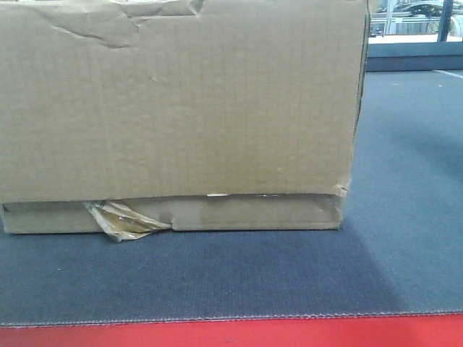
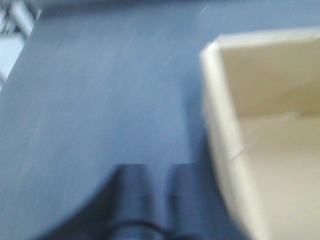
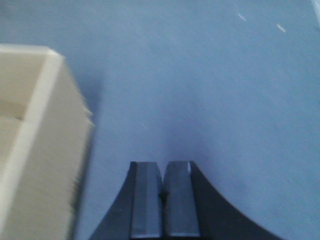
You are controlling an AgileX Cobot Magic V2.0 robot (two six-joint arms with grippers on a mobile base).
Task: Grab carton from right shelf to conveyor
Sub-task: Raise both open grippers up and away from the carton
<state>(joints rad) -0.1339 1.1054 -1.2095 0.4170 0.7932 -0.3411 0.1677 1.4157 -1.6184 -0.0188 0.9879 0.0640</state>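
The carton (image 1: 181,108), a big plain brown box with a creased face and a wad of yellowish tape (image 1: 123,220) at its lower flap, stands on the conveyor belt (image 1: 289,275). In the left wrist view the carton (image 2: 270,150) shows its hollow inside at the right. My left gripper (image 2: 160,172) hovers over the belt (image 2: 100,100) to the carton's left, blurred, with a narrow gap between the fingers and nothing in it. My right gripper (image 3: 162,167) is shut and empty over the belt (image 3: 210,90), with the carton (image 3: 35,150) on its left. The shelf is out of view.
The conveyor's red frame (image 1: 231,334) runs along the near edge. Open belt stretches to the right of the carton. A dark post (image 1: 443,20) and pale structures stand beyond the belt's far end.
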